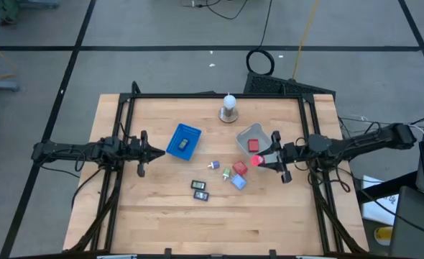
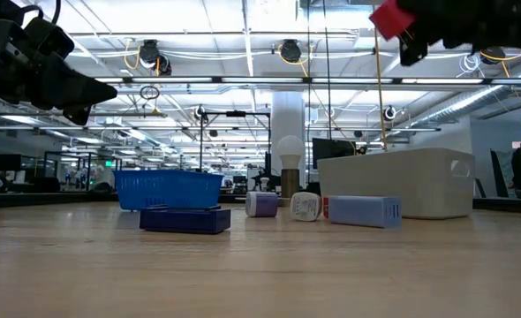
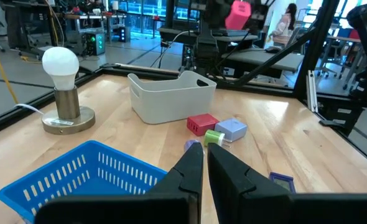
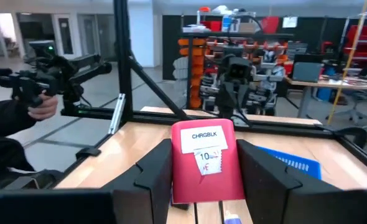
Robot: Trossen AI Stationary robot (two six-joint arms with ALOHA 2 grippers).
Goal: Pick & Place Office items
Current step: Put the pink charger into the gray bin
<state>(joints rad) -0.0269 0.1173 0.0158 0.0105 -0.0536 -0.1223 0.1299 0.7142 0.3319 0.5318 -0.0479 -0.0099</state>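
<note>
My right gripper (image 1: 264, 160) hovers over the table's right part, shut on a red block (image 4: 202, 165) with a white label. Small office items lie on the wood near the middle: a red block (image 1: 239, 168), a green bit (image 1: 226, 173), a blue block (image 1: 238, 181), a purple-white bit (image 1: 213, 165) and two dark rectangles (image 1: 200, 190). Another red piece (image 1: 254, 145) lies in the grey tray (image 1: 246, 134). My left gripper (image 1: 154, 152) waits shut at the left, beside the blue basket (image 1: 184, 141). My right gripper pinches the red block by two opposite sides (image 4: 178, 171) between its two fingers. The fingers point about level toward the table's left. The block stands upright in the hold, its labelled face toward the wrist camera, lifted well clear of the table (image 2: 391, 18).
A white bulb on a round base (image 1: 229, 108) stands at the far middle. The blue basket holds a dark piece (image 1: 184, 143). Black frame rails (image 1: 219, 96) run along the table's far and side edges. Bare wood lies along the near edge.
</note>
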